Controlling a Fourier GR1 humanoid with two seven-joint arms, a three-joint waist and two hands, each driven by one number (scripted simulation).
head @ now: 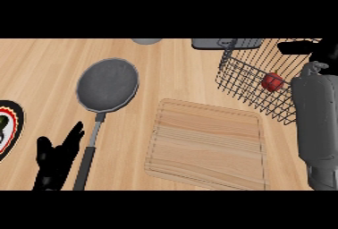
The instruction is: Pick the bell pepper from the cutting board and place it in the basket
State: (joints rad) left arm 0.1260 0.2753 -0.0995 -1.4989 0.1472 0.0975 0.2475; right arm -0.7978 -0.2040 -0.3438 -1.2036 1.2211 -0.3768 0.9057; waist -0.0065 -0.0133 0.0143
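The red bell pepper [272,81] lies inside the black wire basket [247,82] at the upper right. My right forearm rises along the right edge, and my right hand [300,47] hovers over the basket's far side, above and right of the pepper, apart from it, fingers stretched out and holding nothing. Nothing lies on the wooden cutting board [208,143] in the middle. My left hand [56,159] rests open at the lower left, fingers up.
A grey frying pan [107,85] lies left of the board, its handle running down beside my left hand. A patterned plate [8,127] shows at the left edge. A grey round object [146,41] and a dark box [208,43] sit at the far edge.
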